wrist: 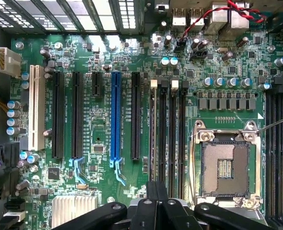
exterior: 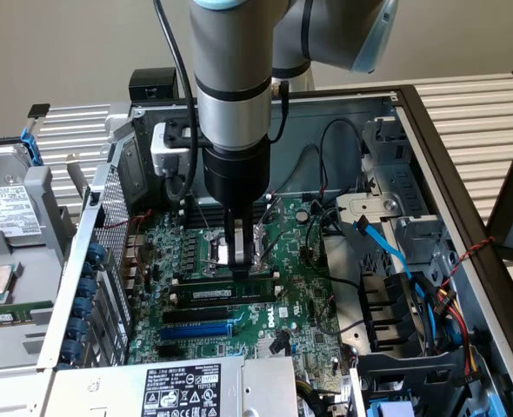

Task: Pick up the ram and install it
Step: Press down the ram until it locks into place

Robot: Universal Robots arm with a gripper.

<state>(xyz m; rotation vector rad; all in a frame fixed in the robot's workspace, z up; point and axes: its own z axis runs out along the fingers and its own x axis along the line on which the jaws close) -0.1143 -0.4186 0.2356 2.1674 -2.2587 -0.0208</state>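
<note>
The ram (exterior: 222, 291), a green stick with a white label, stands upright in a memory slot on the motherboard (exterior: 313, 300), its label face toward the exterior camera. My gripper (exterior: 237, 273) hangs straight down over it, fingers shut together, with the tips meeting the ram's top edge near its middle. In the wrist view the black fingers (wrist: 151, 201) are closed over the row of memory slots (wrist: 172, 139), and the ram (wrist: 153, 134) shows edge-on as a thin line running under them. The frames do not show whether the tips pinch the stick or only rest on it.
An open CPU socket (wrist: 225, 165) lies beside the memory slots. Black expansion slots and a blue one (wrist: 115, 115) lie on the other side. Blue and black cables (exterior: 396, 261) and a drive cage sit at the exterior view's right. The case wall (exterior: 100, 234) and a fan bracket stand at its left.
</note>
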